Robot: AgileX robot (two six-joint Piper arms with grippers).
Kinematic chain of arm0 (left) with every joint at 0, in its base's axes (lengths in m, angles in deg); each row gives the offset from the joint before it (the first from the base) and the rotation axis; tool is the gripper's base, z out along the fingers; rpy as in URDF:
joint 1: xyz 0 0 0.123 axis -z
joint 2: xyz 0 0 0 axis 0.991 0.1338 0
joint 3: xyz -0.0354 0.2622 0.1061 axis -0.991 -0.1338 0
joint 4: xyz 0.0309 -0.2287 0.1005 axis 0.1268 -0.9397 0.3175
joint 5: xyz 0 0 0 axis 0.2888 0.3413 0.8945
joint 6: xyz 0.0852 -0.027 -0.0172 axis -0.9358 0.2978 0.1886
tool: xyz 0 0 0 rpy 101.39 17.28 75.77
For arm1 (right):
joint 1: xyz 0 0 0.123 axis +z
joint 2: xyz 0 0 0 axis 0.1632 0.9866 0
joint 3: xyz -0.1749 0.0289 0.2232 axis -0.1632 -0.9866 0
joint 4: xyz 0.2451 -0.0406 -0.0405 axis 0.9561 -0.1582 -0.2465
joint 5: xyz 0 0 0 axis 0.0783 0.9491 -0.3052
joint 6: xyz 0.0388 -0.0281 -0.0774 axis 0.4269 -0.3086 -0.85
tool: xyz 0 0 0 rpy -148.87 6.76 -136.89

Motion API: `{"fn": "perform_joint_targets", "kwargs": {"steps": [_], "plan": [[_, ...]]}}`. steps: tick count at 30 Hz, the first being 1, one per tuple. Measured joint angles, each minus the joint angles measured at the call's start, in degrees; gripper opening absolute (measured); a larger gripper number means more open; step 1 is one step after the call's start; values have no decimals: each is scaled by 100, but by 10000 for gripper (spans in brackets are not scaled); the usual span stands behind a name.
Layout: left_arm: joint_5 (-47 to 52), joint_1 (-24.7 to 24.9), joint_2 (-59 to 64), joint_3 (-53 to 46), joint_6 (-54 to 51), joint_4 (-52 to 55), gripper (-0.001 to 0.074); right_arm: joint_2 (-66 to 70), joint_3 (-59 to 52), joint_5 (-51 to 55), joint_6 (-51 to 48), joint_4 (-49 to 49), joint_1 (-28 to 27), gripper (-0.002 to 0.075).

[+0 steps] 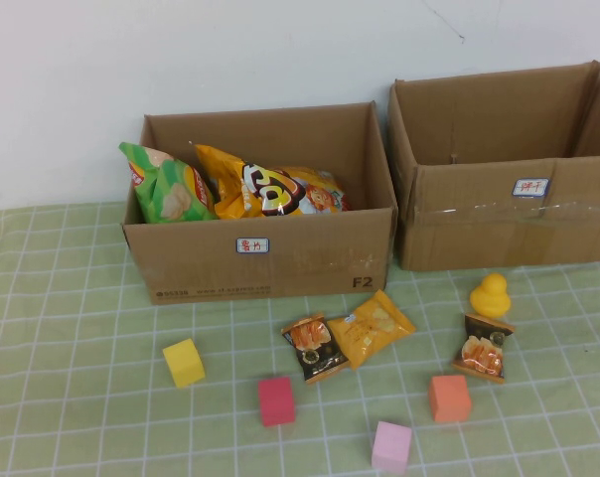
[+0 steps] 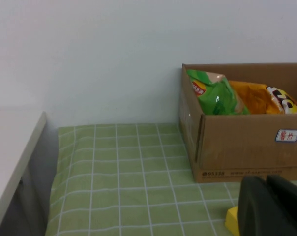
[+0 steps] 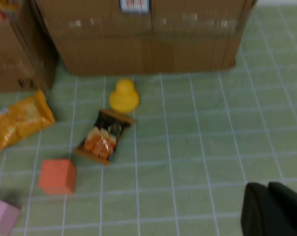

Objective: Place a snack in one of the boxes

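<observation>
Cardboard boxes point(image 1: 260, 260), two; three snack packets point(image 1: 376, 327); four blocks point(image 1: 276, 400).

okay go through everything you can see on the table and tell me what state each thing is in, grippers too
Left box: open, holding chip bags.
Right box: open, inside hidden.
Three snack packs: sealed, flat on cloth.
Left gripper: shut, high above the table.
Right gripper: shut, over bare cloth.

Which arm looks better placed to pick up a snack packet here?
Probably the right: the right gripper, shut, hangs high up on the same side as the dark snack packet before the taped box. The left gripper, also shut, is held high above the table.
</observation>
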Motion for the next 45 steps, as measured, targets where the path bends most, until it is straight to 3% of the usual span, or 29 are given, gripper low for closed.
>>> {"fn": "perform_joint_targets", "kwargs": {"steps": [10,19,22,29,31,36,45], "plan": [[-73,0,29,-509,0,49,-2,1643,14,-774,-113,171,95,15],[484,0,894,-133,-315,210,-2,3123,468,-1185,-374,233,1122,136],[636,0,1303,38,-433,402,-2,3802,941,-1248,-374,244,1472,217],[430,0,1662,37,-625,395,-2,5512,2019,-1178,-361,286,1930,528],[379,0,1662,-14,-659,395,-2,5963,2268,-1150,-280,320,1962,572],[235,0,1662,-339,-694,339,-2,6756,2700,-1139,384,233,1974,605],[-14,0,1662,-365,-708,317,-2,7182,3177,-1139,697,213,1974,608]]}}
